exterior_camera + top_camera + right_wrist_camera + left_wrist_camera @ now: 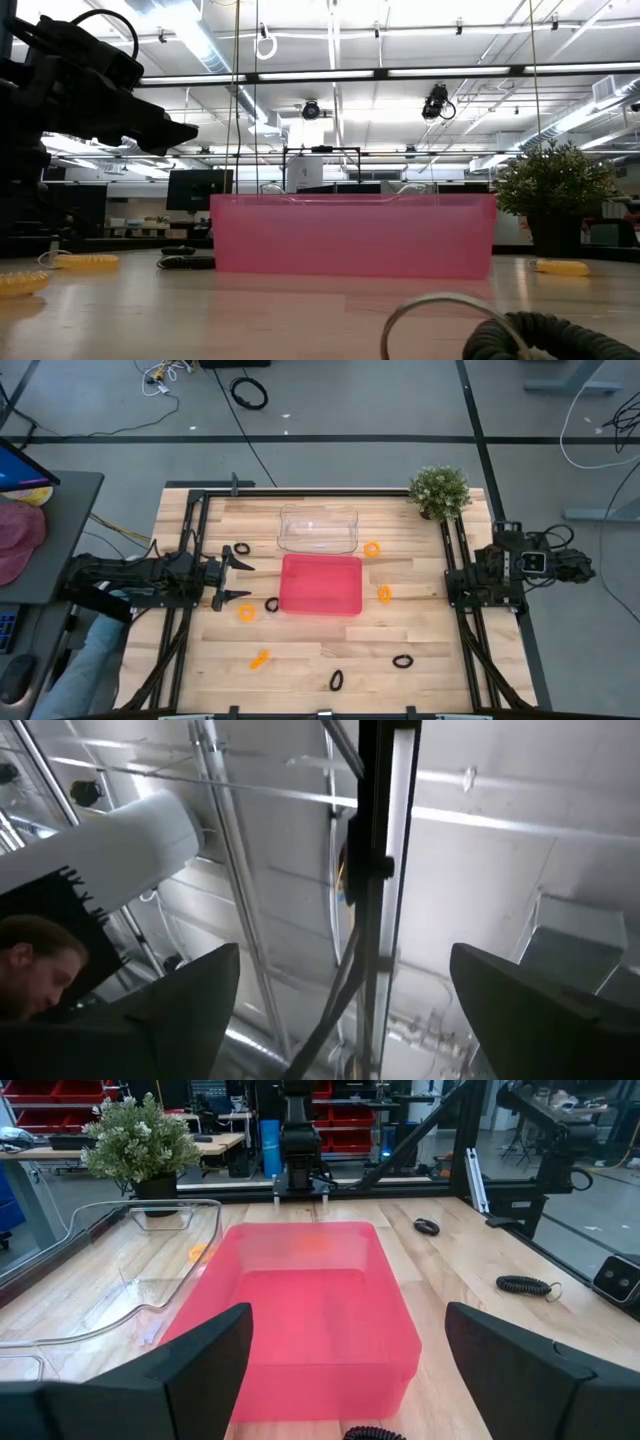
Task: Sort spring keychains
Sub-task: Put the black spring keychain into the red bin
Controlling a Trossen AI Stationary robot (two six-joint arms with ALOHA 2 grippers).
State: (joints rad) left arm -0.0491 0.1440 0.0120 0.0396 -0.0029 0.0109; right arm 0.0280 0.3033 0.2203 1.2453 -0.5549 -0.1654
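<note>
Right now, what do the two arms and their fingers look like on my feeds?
Both arms are dark, nearly black. The left gripper ends in two flat, tapering black fingers with matte, unmarked faces. The right gripper has the same broad black fingers. The right arm's wrist block carries a pale square panel, with black cables looping behind it.

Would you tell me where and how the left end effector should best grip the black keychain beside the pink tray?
Probably from straight above, pinching across one side of the coil: the black keychain lies flat beside the pink tray, just ahead of the open left end effector.
</note>
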